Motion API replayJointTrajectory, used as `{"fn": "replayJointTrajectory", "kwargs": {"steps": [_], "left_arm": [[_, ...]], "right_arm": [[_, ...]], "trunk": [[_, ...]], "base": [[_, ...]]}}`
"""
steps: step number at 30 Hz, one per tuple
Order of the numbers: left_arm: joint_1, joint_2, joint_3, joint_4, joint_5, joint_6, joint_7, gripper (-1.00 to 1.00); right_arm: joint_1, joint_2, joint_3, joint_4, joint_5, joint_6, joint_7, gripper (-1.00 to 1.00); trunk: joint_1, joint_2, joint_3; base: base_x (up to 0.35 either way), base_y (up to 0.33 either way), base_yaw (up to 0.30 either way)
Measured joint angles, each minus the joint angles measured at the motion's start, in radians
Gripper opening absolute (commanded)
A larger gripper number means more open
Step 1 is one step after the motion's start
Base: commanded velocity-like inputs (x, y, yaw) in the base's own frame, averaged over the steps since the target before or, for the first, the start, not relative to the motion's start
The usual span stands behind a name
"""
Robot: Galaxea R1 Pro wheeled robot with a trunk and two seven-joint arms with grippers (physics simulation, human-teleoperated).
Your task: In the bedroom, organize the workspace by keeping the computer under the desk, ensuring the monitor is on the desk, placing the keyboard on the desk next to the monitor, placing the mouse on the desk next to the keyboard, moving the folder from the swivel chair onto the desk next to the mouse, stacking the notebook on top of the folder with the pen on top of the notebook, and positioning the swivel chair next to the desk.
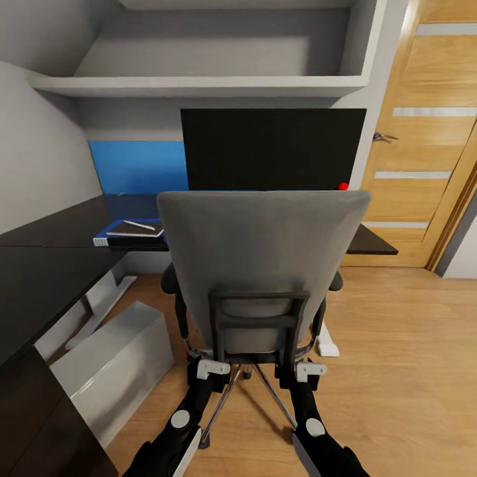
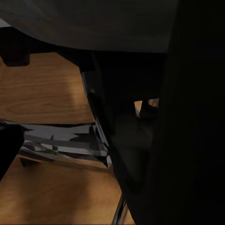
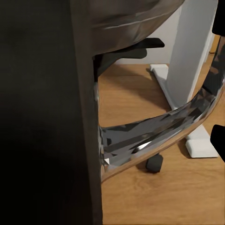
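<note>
- Desk (image 1: 46, 265): glossy black, runs along the L side and across the back under the shelf (image 1: 199, 85).
- Computer (image 1: 119, 358): light-grey box on the floor by the L wing of the desk, partly under it.
- Folder (image 1: 106, 235): blue, flat on desk at back L; notebook (image 1: 136, 232) on top of it, pen (image 1: 139, 225) lying on the notebook.
- Left gripper (image 1: 212, 370): low at the chair's black back frame, L side. Fingers hidden by the frame, can't tell if apart or clamped.
- Swivel chair (image 1: 262, 252): grey back facing cam, centre, pulled up to the desk edge; chrome base (image 3: 154, 133) seen in R wrist view.
- Monitor (image 1: 271, 149): black, on desk behind chair, red dot at lower R corner.
- Right gripper (image 1: 308, 371): at the frame's R side, same height. State also can't tell.
- Door (image 1: 424, 132): wood, far R.
</note>
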Motion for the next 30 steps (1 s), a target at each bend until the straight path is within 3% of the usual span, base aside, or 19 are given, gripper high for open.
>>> {"fn": "replayJointTrajectory", "kwargs": {"steps": [30], "left_arm": [[-0.001, 0.000, 0.001, 0.000, 0.001, 0.000, 0.001, 1.00]], "right_arm": [[0.000, 0.000, 0.000, 0.001, -0.002, 0.000, 0.001, 1.00]], "trunk": [[0.000, 0.000, 0.000]], "base": [[0.000, 0.000, 0.000]]}}
